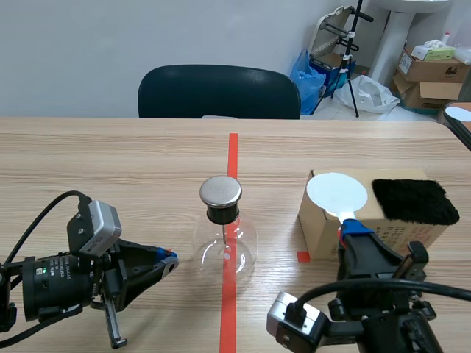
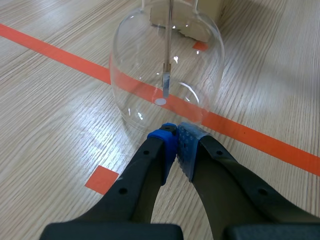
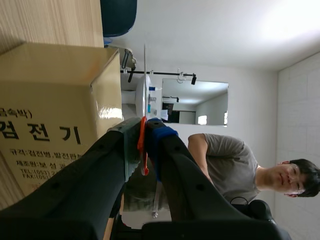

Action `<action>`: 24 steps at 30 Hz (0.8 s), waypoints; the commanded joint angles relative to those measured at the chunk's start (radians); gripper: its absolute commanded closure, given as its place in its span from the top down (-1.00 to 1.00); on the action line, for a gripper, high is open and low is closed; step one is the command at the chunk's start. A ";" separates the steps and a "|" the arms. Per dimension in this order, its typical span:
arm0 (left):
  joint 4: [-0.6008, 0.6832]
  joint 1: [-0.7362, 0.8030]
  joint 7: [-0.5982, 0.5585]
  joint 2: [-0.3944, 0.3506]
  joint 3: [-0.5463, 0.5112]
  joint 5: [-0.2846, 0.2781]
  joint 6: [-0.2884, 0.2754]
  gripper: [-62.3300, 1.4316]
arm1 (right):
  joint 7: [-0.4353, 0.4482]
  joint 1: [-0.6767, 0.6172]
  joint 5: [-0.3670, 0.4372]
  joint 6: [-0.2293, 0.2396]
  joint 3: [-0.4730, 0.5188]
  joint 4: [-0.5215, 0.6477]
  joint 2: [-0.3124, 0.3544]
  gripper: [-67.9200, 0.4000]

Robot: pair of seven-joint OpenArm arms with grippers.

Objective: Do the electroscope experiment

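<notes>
Black arms (image 1: 59, 285), looping black cables (image 1: 43, 211), grey camera boxes (image 1: 99, 224) — thick fingers (image 2: 142, 172) with blue dotted pads (image 2: 187, 145).

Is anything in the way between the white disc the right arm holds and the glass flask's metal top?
Nothing visible does. The white disc in the right gripper stands over the cardboard box; only bare table lies between it and the metal cap of the flask. The left gripper sits low on the flask's other side.

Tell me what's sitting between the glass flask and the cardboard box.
Nothing stands there. In the scene view, only bare table separates the flask from the box, with a small orange tape mark at the box's near corner.
</notes>
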 commanded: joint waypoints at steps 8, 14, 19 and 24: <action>0.195 0.133 -0.014 -0.063 -0.080 -0.022 -0.005 -0.90 | 0.188 -0.012 0.064 -0.059 0.130 0.016 0.005 -0.96; 0.425 0.323 -0.014 -0.128 -0.196 -0.022 -0.014 -0.90 | 0.377 -0.011 0.210 -0.059 0.225 0.016 0.005 -0.96; 0.593 0.483 -0.013 -0.171 -0.307 -0.081 -0.058 -0.90 | 0.480 -0.009 0.301 -0.059 0.269 0.011 0.005 -0.96; 0.706 0.579 -0.012 -0.181 -0.415 -0.102 -0.058 -0.90 | 0.481 0.024 0.306 -0.059 0.270 -0.029 0.005 -0.96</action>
